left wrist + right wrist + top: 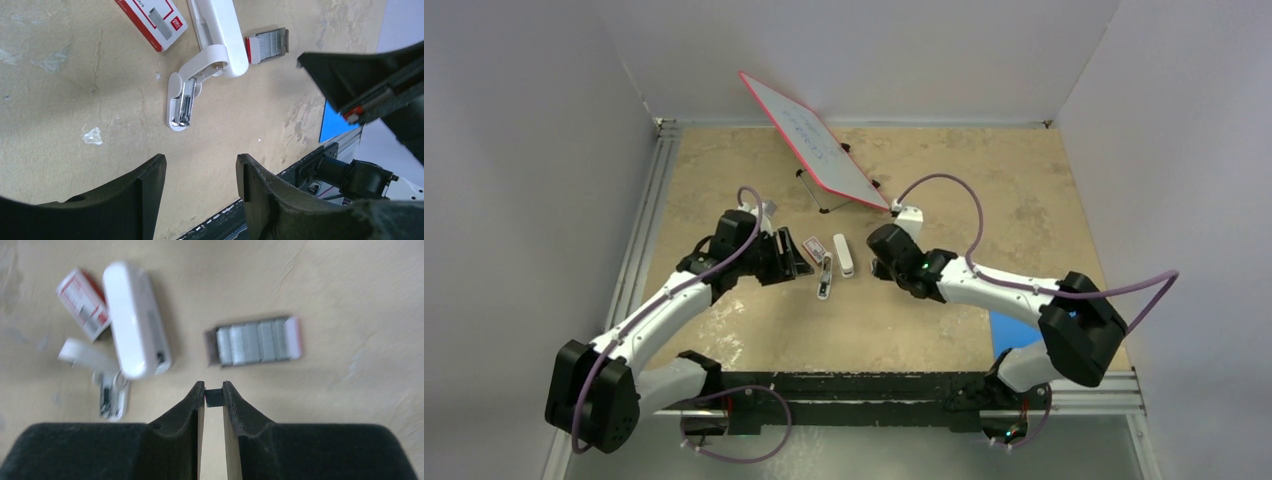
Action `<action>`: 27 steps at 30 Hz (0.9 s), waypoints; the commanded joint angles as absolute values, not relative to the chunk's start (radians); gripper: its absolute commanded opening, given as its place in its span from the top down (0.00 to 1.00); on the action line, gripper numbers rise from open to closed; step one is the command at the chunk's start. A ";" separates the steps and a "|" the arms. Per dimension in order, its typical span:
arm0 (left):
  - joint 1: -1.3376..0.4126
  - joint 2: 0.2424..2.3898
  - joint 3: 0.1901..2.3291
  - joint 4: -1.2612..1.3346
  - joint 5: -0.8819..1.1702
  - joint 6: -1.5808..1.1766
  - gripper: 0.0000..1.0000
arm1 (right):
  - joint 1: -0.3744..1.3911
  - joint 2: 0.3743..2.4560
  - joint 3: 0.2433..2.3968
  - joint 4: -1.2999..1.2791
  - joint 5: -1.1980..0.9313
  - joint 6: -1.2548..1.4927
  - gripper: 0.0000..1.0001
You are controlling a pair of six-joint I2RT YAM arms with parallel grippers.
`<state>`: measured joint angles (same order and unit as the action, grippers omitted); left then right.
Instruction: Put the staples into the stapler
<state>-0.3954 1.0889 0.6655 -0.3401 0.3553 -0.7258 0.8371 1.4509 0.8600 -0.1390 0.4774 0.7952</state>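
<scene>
Shows left gripper (200,170) released, empty, over the table (75,100); finds staples box (152,22) lying just left of the opened white stapler (215,35); spots staple tray (267,45) beside it; has right gripper (214,387) clenched on a small dark block (214,398).

Staples (814,246) just R of stapler (843,256)

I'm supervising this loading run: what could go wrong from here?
1. The right claw pinches a small dark piece only at its tips, so it may slip out.
2. The metal channel of the stapler is narrow, and nothing holds the stapler: the left claw is open, so a push may shift it.
</scene>
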 commanded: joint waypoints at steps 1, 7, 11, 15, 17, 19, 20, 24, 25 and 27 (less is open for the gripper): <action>-0.399 1.138 0.655 -0.229 0.422 -0.764 0.46 | 0.961 1.439 0.845 -0.225 0.475 0.955 0.79; -0.399 1.250 0.612 -0.089 0.462 -0.796 0.50 | 1.056 1.475 0.792 -0.206 0.448 1.060 0.78; -0.400 1.327 0.582 0.088 0.476 -0.787 0.51 | 1.080 1.519 0.778 -0.195 0.454 1.082 0.78; -0.400 1.407 0.555 0.237 0.451 -0.770 0.49 | 1.091 1.547 0.767 -0.170 0.458 1.081 0.78; -0.400 1.453 0.547 0.318 0.477 -0.770 0.49 | 1.098 1.563 0.771 -0.172 0.466 1.080 0.78; -0.400 1.500 0.543 0.367 0.495 -0.767 0.47 | 1.105 1.577 0.777 -0.182 0.480 1.081 0.78; -0.400 1.517 0.543 0.385 0.493 -0.764 0.47 | 1.107 1.585 0.778 -0.188 0.481 1.081 0.77; -0.399 1.540 0.540 0.419 0.496 -0.732 0.46 | 1.112 1.589 0.776 -0.203 0.479 1.083 0.69; -0.399 1.535 0.538 0.429 0.493 -0.723 0.45 | 1.112 1.581 0.772 -0.202 0.480 1.087 0.67; -0.399 1.530 0.537 0.447 0.492 -0.696 0.44 | 1.112 1.566 0.766 -0.196 0.468 1.091 0.63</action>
